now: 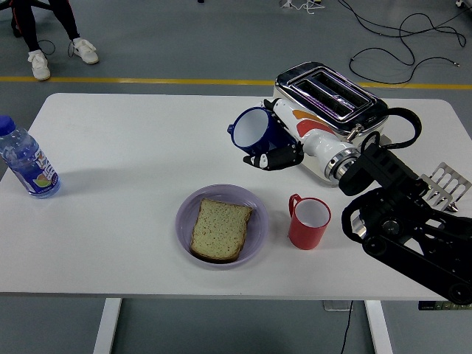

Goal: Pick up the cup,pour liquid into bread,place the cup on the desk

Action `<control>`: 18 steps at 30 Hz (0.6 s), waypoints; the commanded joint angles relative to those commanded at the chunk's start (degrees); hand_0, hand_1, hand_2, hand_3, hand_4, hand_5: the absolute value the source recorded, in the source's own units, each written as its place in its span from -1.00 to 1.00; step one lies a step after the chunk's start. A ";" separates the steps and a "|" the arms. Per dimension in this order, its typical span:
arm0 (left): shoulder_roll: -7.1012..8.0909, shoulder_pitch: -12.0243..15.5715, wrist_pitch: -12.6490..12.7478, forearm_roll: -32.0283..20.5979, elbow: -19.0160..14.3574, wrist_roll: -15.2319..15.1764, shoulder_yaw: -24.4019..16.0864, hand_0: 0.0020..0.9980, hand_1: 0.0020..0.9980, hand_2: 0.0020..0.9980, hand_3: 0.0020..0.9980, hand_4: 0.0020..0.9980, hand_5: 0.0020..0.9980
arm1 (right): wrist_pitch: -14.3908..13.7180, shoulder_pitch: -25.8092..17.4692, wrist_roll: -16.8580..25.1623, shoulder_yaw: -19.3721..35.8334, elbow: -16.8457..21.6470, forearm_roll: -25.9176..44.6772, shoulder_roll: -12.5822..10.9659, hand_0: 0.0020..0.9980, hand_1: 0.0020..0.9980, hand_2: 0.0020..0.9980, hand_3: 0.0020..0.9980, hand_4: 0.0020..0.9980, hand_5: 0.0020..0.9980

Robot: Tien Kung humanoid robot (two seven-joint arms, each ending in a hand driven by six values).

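The blue cup [253,130] hangs tilted above the desk [133,155], beyond the bread [220,228], my right hand [284,144] wrapped around it, fingers [274,158] closed. I should level it, then lower onto bare desk clear of plate [184,221] and toaster [346,110].

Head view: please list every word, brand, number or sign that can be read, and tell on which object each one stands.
No text can be read with certainty.
Bottle: colourful label with print, too small and blurred to read.
Toaster: small marks beside its front controls, too small to read.
Blue cup in the right hand, red mug, plate and bread: no text visible.
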 joint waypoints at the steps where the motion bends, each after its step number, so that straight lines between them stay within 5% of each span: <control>1: -0.03 0.01 -0.01 0.05 0.00 -0.01 -0.07 0.31 0.39 0.43 0.22 -0.30 0.85 | -0.89 -1.44 1.05 2.57 0.14 2.61 -0.07 -0.43 -0.44 -0.06 0.07 0.15 -0.99; 9: 0.02 0.06 -0.09 0.79 0.00 -0.05 -0.70 0.31 0.39 0.43 0.22 -0.30 0.85 | -5.17 -10.52 8.25 15.92 0.46 19.60 -1.97 -0.43 -0.44 -0.06 0.07 0.13 -1.00; 18: 0.09 -0.18 -0.03 1.51 0.00 -0.08 -1.17 0.31 0.39 0.43 0.22 -0.30 0.85 | -6.85 -18.43 15.62 21.54 1.45 21.00 -3.67 -0.42 -0.43 -0.06 0.08 0.14 -1.00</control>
